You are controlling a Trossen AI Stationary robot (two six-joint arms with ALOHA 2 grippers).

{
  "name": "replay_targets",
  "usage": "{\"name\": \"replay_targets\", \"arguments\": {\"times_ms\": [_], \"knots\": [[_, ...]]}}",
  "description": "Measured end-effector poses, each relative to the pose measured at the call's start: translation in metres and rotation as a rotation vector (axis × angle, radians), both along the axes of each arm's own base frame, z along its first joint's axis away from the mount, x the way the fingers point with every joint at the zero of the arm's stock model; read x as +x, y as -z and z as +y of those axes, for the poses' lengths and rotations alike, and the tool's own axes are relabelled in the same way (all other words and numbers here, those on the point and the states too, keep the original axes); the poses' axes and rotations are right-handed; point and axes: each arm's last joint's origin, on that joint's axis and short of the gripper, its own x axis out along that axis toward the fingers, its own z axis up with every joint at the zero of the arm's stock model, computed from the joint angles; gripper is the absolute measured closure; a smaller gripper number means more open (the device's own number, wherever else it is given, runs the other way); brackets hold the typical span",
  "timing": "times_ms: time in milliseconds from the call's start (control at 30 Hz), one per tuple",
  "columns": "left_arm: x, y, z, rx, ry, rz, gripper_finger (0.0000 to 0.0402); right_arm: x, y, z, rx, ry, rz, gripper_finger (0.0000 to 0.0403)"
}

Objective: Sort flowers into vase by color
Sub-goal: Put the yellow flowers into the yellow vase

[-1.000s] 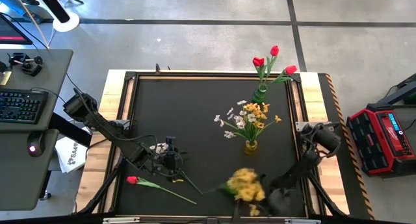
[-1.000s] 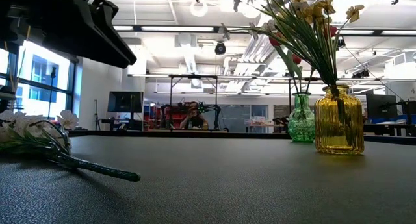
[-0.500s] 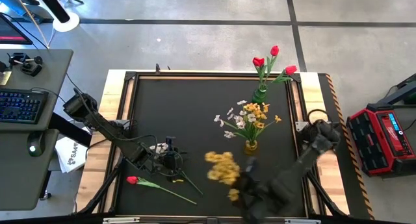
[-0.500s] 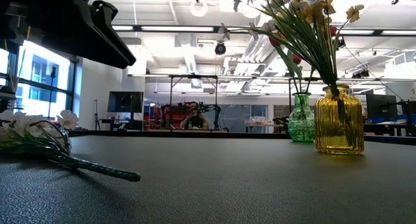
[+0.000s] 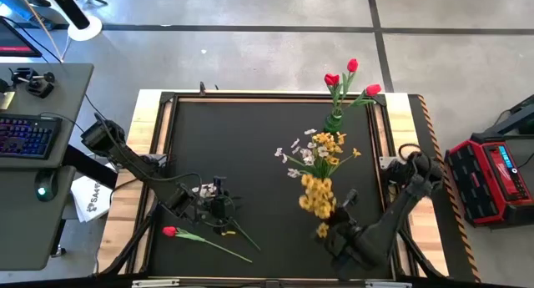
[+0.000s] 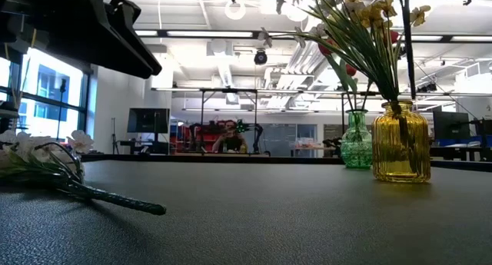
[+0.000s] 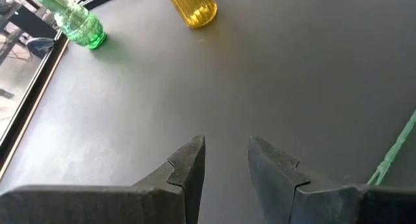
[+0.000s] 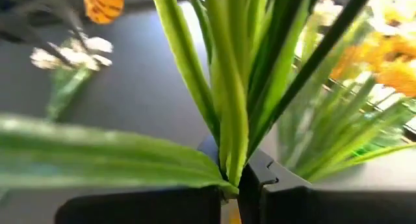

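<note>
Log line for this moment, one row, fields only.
right end effector: shut on yellow flower, by yellow vase | left end effector: open, over white spray | red flower: on table

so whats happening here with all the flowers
A two-armed robot is sorting artificial flowers into vases by color. The right gripper is shut on a yellow flower, carrying it close to the yellow vase, which holds yellow and white blossoms. The green vase has three red tulips. The left gripper hovers, jaws parted, near a white spray lying on the table. One red flower lies loose nearby.
</note>
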Motion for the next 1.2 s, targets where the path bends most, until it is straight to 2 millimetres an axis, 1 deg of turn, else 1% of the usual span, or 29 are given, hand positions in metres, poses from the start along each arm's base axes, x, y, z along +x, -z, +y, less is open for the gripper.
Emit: {"name": "replay_targets", "arguments": {"times_ms": [67, 233, 333, 433, 567, 700, 833, 933, 1067, 1200], "knots": [[0.001, -0.001, 0.000, -0.006, 0.000, -0.009, 0.0296, -0.005, -0.006, -0.012, 0.007, 0.006, 0.020, 0.0403], [0.001, -0.001, 0.000, -0.013, -0.004, -0.011, 0.0296, -0.023, -0.025, -0.035, 0.015, -0.004, -0.015, 0.0403], [0.001, -0.001, -0.001, -0.021, -0.009, -0.014, 0.0296, -0.033, -0.028, -0.047, -0.018, -0.014, -0.053, 0.0403], [0.001, -0.001, 0.000, -0.028, -0.014, -0.015, 0.0296, -0.040, -0.021, -0.057, -0.050, 0.000, -0.087, 0.0403], [0.001, -0.001, 0.000, -0.029, -0.015, -0.016, 0.0296, -0.046, 0.000, -0.066, -0.045, 0.054, -0.097, 0.0403], [0.001, -0.001, 0.000, -0.029, -0.015, -0.016, 0.0296, -0.049, 0.019, -0.069, -0.022, 0.086, -0.128, 0.0403], [0.001, -0.001, -0.001, -0.036, -0.015, -0.025, 0.0296, -0.049, 0.032, -0.070, 0.002, 0.095, -0.149, 0.0402], [0.002, -0.002, -0.001, -0.038, -0.015, -0.029, 0.0296, -0.048, 0.037, -0.070, 0.027, 0.107, -0.160, 0.0397], [0.002, -0.002, -0.001, -0.038, -0.015, -0.029, 0.0296, -0.044, 0.038, -0.073, 0.060, 0.139, -0.150, 0.0384], [0.002, -0.002, -0.001, -0.038, -0.015, -0.029, 0.0296, -0.040, 0.040, -0.079, 0.104, 0.196, -0.099, 0.0355]]}}
